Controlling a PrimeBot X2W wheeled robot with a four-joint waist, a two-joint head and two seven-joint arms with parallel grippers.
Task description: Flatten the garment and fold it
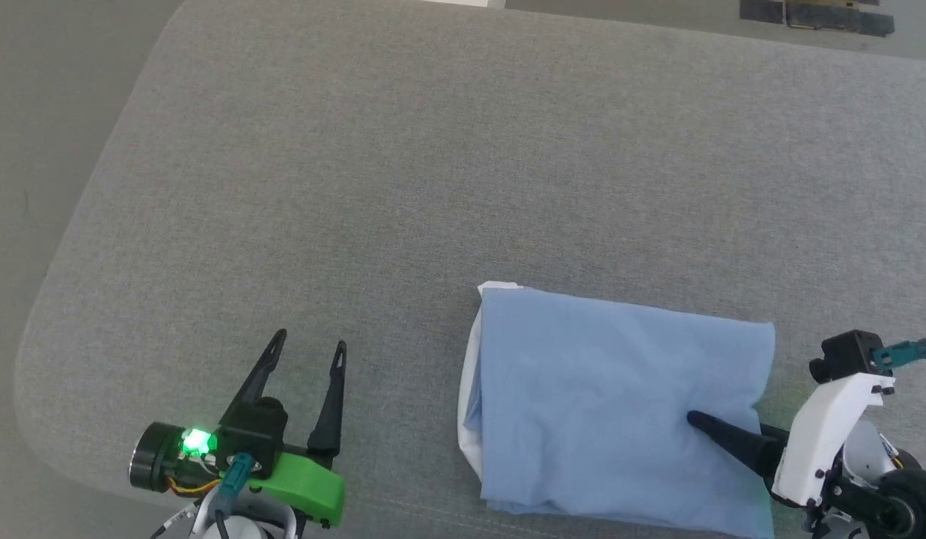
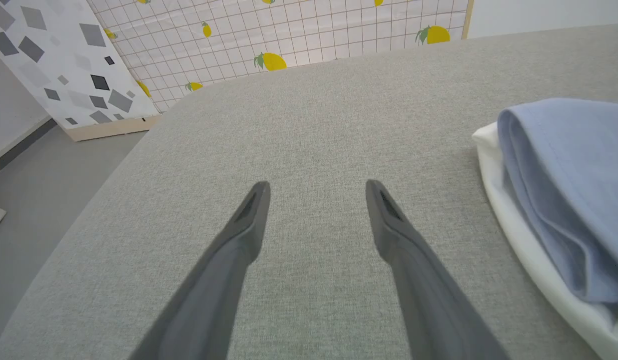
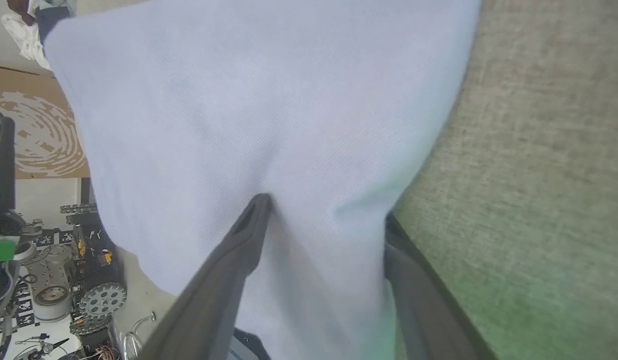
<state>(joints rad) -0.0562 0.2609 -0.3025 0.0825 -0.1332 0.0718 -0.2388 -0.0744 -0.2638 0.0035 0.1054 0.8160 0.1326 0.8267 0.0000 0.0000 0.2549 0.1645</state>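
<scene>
The garment (image 1: pixel 620 404), a light blue shirt, lies folded into a rectangle on the grey padded surface (image 1: pixel 358 187) at the lower right. White fabric (image 1: pixel 468 374) peeks out along its left edge. My right gripper (image 1: pixel 721 421) is open at the shirt's right edge. One dark finger (image 3: pixel 239 250) rests on top of the blue cloth (image 3: pixel 269 100), and the other is partly under the cloth's edge. My left gripper (image 1: pixel 311 340) stands open at the lower left, over bare surface and apart from the shirt. In the left wrist view, the left gripper (image 2: pixel 317 184) has the shirt (image 2: pixel 563 165) to its right.
The surface's rounded left edge (image 1: pixel 66 247) drops to a grey floor. Dark flat items (image 1: pixel 814 15) lie beyond the far edge. Patterned panels (image 2: pixel 269 40) stand behind the surface. Robot parts and tools (image 3: pixel 64 280) clutter the floor below the near edge.
</scene>
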